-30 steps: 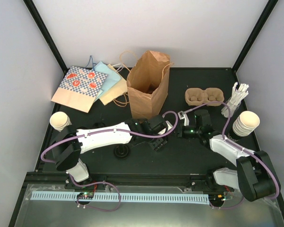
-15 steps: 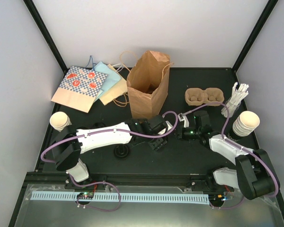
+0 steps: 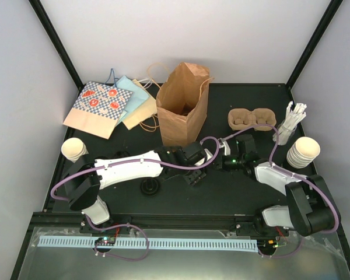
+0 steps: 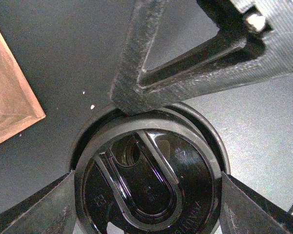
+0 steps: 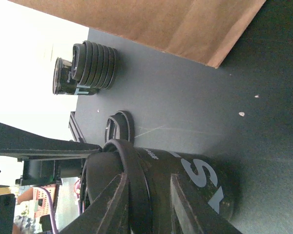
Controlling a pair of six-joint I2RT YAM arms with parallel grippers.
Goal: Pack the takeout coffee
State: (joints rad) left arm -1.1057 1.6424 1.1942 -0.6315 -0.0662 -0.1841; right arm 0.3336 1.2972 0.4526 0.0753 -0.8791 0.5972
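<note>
Glossy round black lid [image 4: 147,181] (thick-rimmed, ribbed)

The lid [image 4: 146,180] is black, cups [image 3: 303,151] cream, carrier [image 3: 252,119] tan, paper bag [image 3: 182,105] brown.

A matte black worktop [image 3: 233,192] fills the middle of the frame, enclosed by plain white walls [image 3: 251,35] with black corner posts [image 3: 56,42] at upper left and right, evenly lit.

Bag [image 3: 182,105] mid-back, carrier [image 3: 252,118] right of it, cup stack [image 3: 302,153] far right, flat bags [image 3: 108,105] back left, lidded cup [image 4: 146,180] before the bag.
</note>
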